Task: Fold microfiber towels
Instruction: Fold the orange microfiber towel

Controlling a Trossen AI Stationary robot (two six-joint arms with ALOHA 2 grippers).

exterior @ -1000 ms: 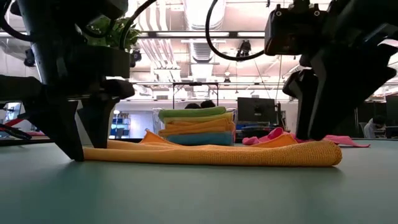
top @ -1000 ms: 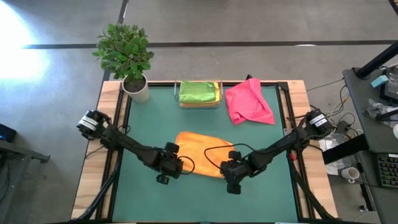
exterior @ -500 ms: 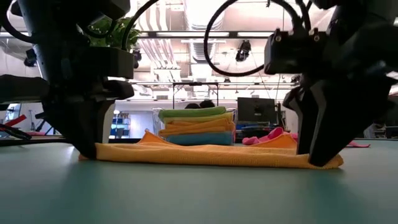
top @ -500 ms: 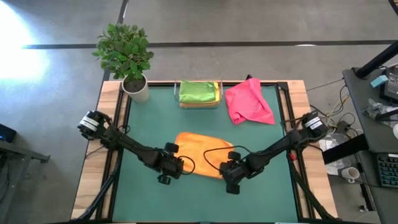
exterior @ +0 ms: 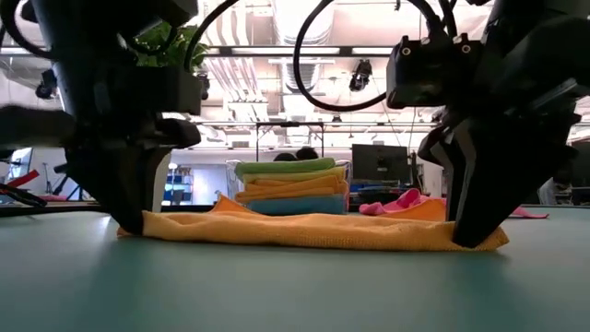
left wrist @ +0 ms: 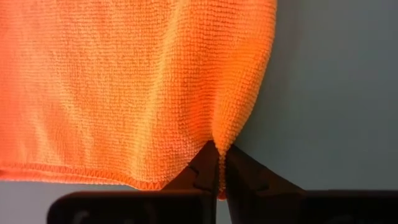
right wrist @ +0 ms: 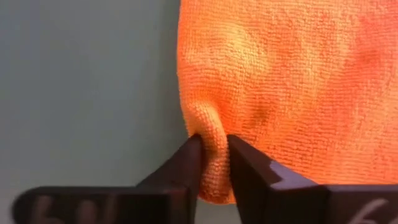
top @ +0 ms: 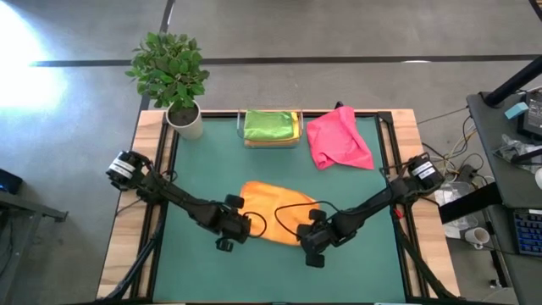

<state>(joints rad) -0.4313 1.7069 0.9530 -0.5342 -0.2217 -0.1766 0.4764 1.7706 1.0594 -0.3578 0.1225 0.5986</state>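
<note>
Orange towel (top: 273, 210): we are finding it lying flat at the table's middle, ready for folding.
Left gripper (left wrist: 219, 163): we are seeing it pinching the towel's near corner, fingers pressed together on the cloth.
Right gripper (right wrist: 214, 157): we are seeing it nipping a pleat at the other near corner, so both corners can lift together.
Folded stack (top: 271, 127): sitting at twelve o'clock, probably in a tray.
Pink towel (top: 339, 140): lying crumpled at one o'clock, waiting.
</note>
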